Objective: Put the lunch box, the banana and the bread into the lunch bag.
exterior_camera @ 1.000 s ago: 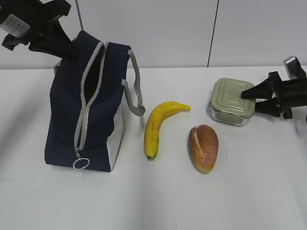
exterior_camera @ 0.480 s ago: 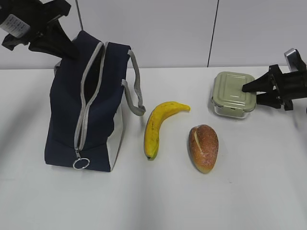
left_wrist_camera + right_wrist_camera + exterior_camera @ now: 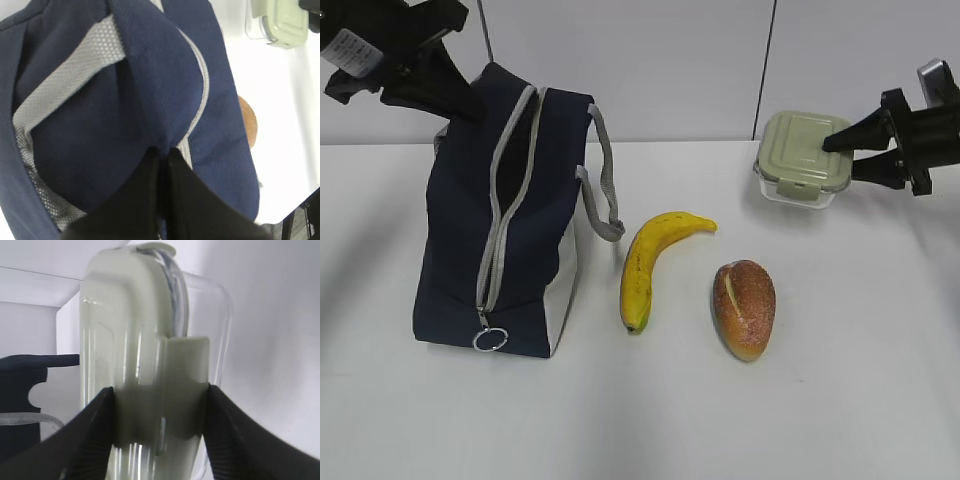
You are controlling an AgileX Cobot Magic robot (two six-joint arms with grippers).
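Exterior: box (image 3: 800, 158) clamped in right gripper (image 3: 842, 160), lifted, far right of bag (image 3: 505, 215); slot runs front-back.
Left wrist: left gripper (image 3: 162, 162) pinched shut on bag fabric.
Right wrist: jaws astride box.

**A bare robot test bench, most likely a lab**

The setting reads as a lab or test room, not a home or kitchen. A plain white table (image 3: 840, 420) runs to the side and bottom edges of the exterior view, with no cloth, dishes or clutter on it. Behind its far edge stands a pale wall of flat panels (image 3: 670, 60) split by thin dark vertical seams. Two black robot arms reach in over the far corners, the left gripper (image 3: 445, 95) and the right gripper (image 3: 835, 160). The few food items look set out as props on the bare surface.
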